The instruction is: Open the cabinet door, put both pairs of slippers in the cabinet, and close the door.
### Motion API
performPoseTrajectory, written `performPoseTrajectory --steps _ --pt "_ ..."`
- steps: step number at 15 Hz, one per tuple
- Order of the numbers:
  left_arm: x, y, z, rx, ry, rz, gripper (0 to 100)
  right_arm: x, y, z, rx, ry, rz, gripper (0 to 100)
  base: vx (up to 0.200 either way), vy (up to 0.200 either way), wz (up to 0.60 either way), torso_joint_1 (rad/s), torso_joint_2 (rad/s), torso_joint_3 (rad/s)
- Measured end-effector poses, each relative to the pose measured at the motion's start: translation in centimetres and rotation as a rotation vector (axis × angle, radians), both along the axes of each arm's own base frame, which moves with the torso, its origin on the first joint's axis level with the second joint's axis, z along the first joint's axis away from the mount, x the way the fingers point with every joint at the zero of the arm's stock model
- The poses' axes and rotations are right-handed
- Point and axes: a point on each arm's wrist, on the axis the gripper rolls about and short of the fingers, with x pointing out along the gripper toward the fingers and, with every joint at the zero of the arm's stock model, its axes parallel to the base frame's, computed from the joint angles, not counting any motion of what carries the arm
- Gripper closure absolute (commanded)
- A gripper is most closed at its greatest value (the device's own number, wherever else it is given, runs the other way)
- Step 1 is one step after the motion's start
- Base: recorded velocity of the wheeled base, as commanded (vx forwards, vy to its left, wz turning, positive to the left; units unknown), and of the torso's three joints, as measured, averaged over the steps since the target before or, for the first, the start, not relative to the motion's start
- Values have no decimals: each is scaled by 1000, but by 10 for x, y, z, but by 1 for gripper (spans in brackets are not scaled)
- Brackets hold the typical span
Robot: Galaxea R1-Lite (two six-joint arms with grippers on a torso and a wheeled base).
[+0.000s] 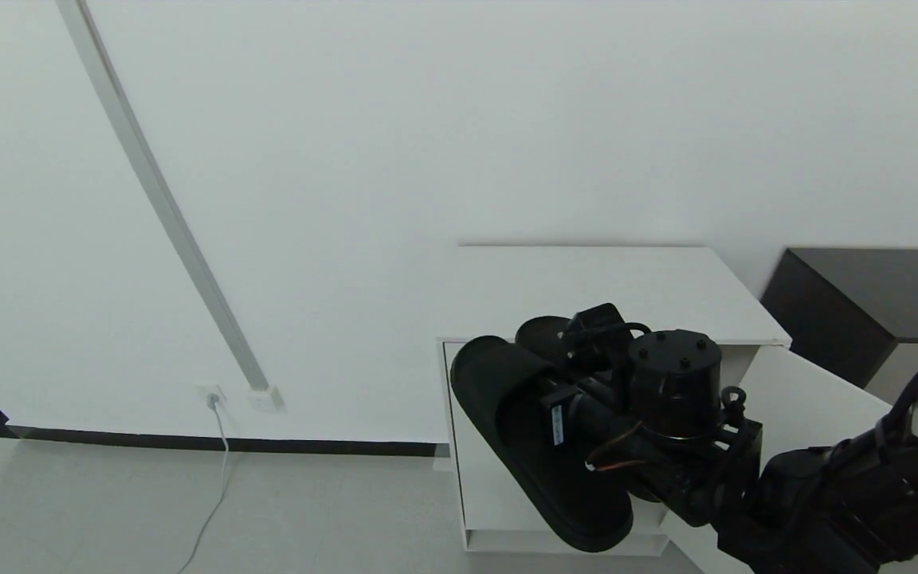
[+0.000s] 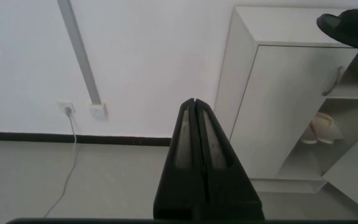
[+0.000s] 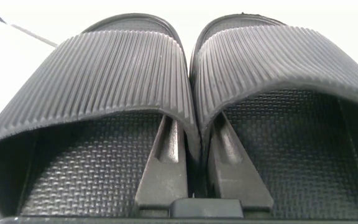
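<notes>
While right gripper [image 3: 194,124] pinches inner straps of black slippers [image 1: 539,446], jaws narrowly parted, pair hangs at five o'clock before open cabinet [image 1: 586,279]. Empty left gripper [image 2: 195,109], jaws pressed together. Inside cabinet, pale slippers [image 2: 325,127].

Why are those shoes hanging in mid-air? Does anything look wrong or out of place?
Nothing looks damaged. The black slippers hang tilted in front of the open cabinet because the right pincer grips their touching inner sides, one finger in each slipper. A pale pair already sits inside.
</notes>
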Motion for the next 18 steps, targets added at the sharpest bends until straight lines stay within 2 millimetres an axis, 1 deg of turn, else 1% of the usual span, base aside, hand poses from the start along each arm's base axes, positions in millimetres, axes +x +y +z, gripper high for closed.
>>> performPoseTrajectory --steps 6,11,14,16,18 --pt "0 0 0 0 0 -1 100 -2 -2 -1 -4 5 0 100 0 -200 0 4 5 2" --pt "0 0 0 1 0 -1 100 -15 -15 -6 -3 3 0 100 0 -200 0 1 0 0" --pt "0 0 0 -1 0 -1 100 -25 -17 -1 6 -6 16 100 0 0 0 0 0 0" --pt "0 0 0 -1 0 -1 100 -35 -17 0 4 -3 41 100 0 0 0 0 0 0" --pt "0 0 0 -4 0 -1 100 -39 -17 1 3 -1 52 100 0 0 0 0 0 0"
